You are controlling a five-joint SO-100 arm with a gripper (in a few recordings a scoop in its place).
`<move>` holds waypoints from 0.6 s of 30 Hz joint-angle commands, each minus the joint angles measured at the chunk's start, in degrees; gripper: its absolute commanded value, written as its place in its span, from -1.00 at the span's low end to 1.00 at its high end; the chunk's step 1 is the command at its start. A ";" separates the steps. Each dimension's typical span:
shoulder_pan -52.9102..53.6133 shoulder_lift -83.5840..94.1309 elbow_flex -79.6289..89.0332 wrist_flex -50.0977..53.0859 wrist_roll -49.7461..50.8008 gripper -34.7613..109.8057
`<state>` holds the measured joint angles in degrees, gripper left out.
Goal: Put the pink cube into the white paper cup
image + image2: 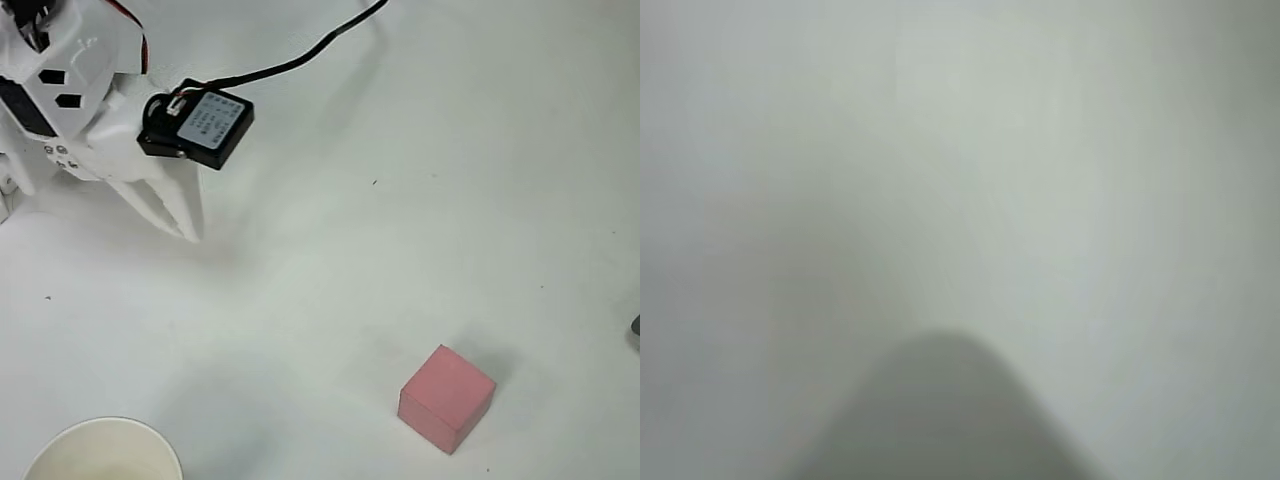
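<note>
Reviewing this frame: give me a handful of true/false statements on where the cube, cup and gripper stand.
1. The cube lies on the table, outside the cup. True.
2. The gripper holds the cube. False: it sits at upper left in the overhead view, well apart from the cube and holding nothing.
3. The cup stands at the bottom left edge of the overhead view, open side up. True.
4. The cube touches the cup. False: bare table lies between them, with the cube to the right.
5. The gripper's fingers are spread wide. False: they lie together in a narrow point.
</note>
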<state>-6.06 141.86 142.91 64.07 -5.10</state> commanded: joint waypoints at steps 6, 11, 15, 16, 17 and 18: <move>0.53 -16.79 -24.35 -2.46 -3.43 -0.44; 0.09 -22.94 -27.60 -4.31 -3.34 -0.35; -0.09 -26.72 -29.00 -6.77 -3.25 -0.27; -0.18 -28.04 -30.15 -6.77 -3.25 -0.27; -0.35 -29.27 -31.38 -6.77 -3.43 -0.27; -0.53 -30.59 -32.78 -6.77 -3.43 -0.27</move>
<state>-5.98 111.62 117.33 58.18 -7.73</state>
